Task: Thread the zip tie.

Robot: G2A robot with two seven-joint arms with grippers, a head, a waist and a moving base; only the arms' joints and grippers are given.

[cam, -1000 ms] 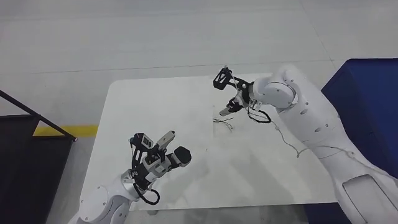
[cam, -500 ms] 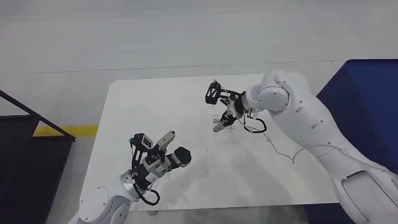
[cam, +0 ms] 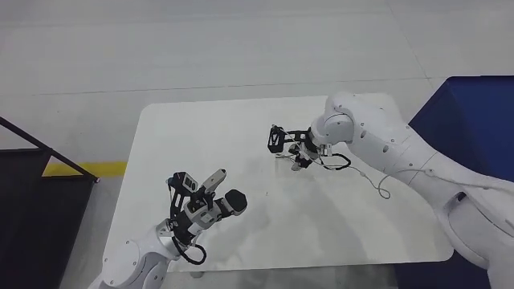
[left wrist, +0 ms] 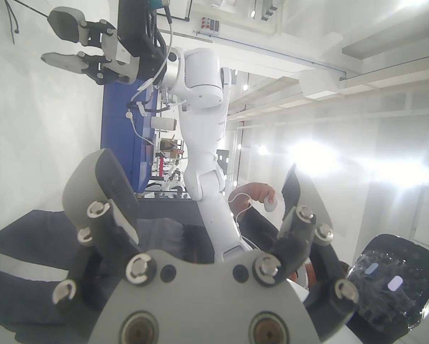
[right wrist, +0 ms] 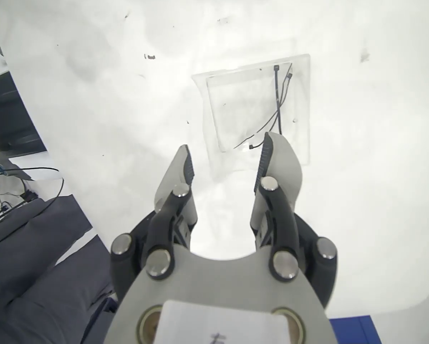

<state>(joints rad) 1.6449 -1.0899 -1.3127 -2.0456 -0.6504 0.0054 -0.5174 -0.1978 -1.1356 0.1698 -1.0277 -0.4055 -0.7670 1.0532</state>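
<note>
- Zip ties [right wrist: 279, 105] are your target, and the largest thing under them is the white table [cam: 201, 144], which spreads out below the right gripper [right wrist: 227, 146] on every side
- Your right gripper has swung in over the last second from farther back on the table and tipped down. It now hangs right over the ties, so the approach looks nearly finished
- Its fingers are spread apart with nothing between them, and no grasp has been made yet
- Your left gripper [left wrist: 200, 177] has not moved in that time. It sits well apart from the right one, near the table's front corner, pointing roughly level with its fingers spread wide and empty
- A clear shallow tray [right wrist: 305, 73] lies on the table just ahead of the right gripper's tips, with its near edge beneath them
- Within the tray, the ties are a few thin black strands crossing one another. They lie just past the tip of one right finger, and a loose end comes close beside that tip
- I judge that you still have to lower and centre on a single strand before closing. Because the ties overlap, you could pinch two at once, and nothing can be threaded until one is lifted and passed towards the waiting left gripper
</note>
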